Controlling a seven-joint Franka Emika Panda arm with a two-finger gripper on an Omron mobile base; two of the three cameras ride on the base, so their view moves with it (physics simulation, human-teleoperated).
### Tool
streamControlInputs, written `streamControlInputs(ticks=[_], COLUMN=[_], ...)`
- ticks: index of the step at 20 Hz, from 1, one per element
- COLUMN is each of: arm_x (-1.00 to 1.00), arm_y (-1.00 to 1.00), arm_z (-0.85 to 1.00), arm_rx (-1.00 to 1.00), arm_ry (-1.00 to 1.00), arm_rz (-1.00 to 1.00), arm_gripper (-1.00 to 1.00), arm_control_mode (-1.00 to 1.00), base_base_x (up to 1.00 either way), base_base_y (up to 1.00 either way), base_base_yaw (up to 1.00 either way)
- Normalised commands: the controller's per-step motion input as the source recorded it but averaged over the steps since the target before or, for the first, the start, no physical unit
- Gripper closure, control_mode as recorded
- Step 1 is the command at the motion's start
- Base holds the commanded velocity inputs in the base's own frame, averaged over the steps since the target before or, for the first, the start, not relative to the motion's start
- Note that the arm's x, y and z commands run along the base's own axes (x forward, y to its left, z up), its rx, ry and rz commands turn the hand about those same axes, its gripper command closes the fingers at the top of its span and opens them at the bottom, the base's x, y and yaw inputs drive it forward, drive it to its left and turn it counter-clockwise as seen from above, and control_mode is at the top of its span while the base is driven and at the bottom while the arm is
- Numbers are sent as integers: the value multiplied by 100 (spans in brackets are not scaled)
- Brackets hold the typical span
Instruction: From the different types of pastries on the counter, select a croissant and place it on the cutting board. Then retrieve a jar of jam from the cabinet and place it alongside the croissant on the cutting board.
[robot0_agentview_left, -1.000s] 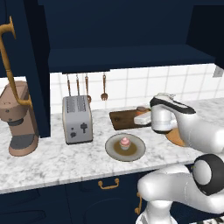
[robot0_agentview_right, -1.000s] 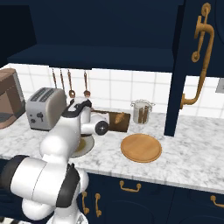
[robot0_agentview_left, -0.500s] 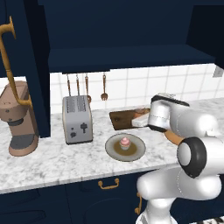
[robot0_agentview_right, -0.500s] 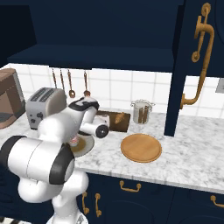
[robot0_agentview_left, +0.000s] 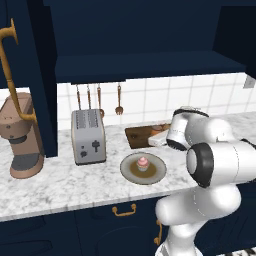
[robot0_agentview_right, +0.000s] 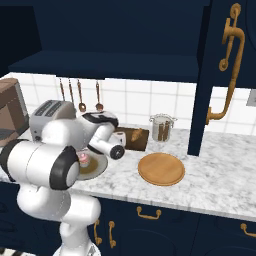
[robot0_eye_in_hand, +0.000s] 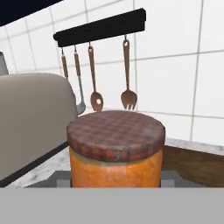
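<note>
The jar of jam (robot0_eye_in_hand: 116, 151) is small, round and orange with a brown checked lid, and it sits right between the fingers of the gripper (robot0_eye_in_hand: 116, 177), which squeeze it from both sides just above the cutting board (robot0_agentview_left: 145, 134). The white arm bends over the counter (robot0_agentview_left: 60, 182) with its hand low by the dark brown board, near the pink cupcake (robot0_agentview_left: 143, 163) on its plate (robot0_agentview_left: 131, 172). A silver toaster (robot0_agentview_left: 88, 136) stands to the left, spoons and a fork hang on the white tile wall (robot0_eye_in_hand: 175, 65), and a round tan plate (robot0_agentview_right: 161, 168) lies further right.
</note>
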Motion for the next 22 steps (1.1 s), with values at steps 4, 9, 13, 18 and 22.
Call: streamControlInputs(ticks=[4,9,13,18,22], arm_x=[30,17,17,36,34], arm_y=[0,0,0,0,0], arm_z=[-10,-28,-25,-16,-17], arm_rx=[0,0,0,0,0], arm_ry=[-4,-5,-2,-1,-2], arm_rz=[0,0,0,0,0], arm_gripper=[100,100,100,100,100], arm_control_mode=[-100,-100,-100,-100,-100], base_base_x=[0,0,0,0,0], base_base_y=[0,0,0,0,0], base_base_yaw=[0,0,0,0,0])
